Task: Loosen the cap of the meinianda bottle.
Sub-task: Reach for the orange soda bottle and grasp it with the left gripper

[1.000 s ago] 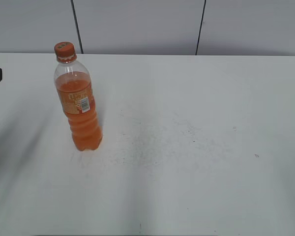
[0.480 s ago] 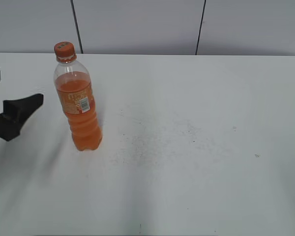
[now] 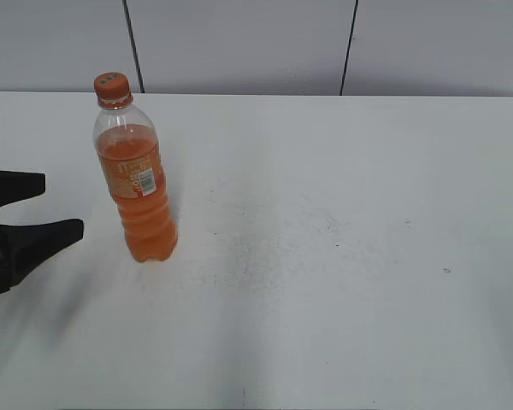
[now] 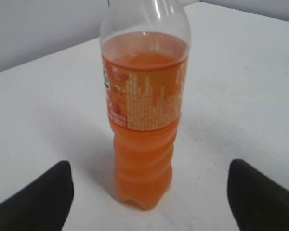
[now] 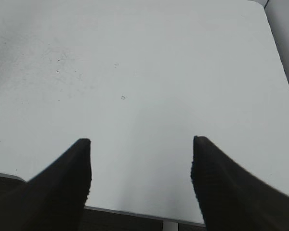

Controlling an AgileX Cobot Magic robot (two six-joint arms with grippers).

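The meinianda bottle (image 3: 138, 188) stands upright on the white table at the left, clear plastic with orange soda, an orange label and a ribbed lower body. Its orange cap (image 3: 112, 84) sits on top, out of frame in the left wrist view. My left gripper (image 3: 53, 207) is open at the left edge, its black fingers pointing at the bottle's lower half and apart from it. In the left wrist view the bottle (image 4: 143, 120) stands ahead between my open fingers (image 4: 149, 180). My right gripper (image 5: 140, 144) is open and empty over bare table, out of the exterior view.
The white table (image 3: 342, 239) carries faint dark smudges near its middle. A grey panelled wall (image 3: 239, 43) rises behind its far edge. The right wrist view shows the table's near edge (image 5: 135, 211) just under the fingers.
My left gripper has come in from the left edge toward the bottle and lowered, with both fingers now showing. The bottle has not moved.
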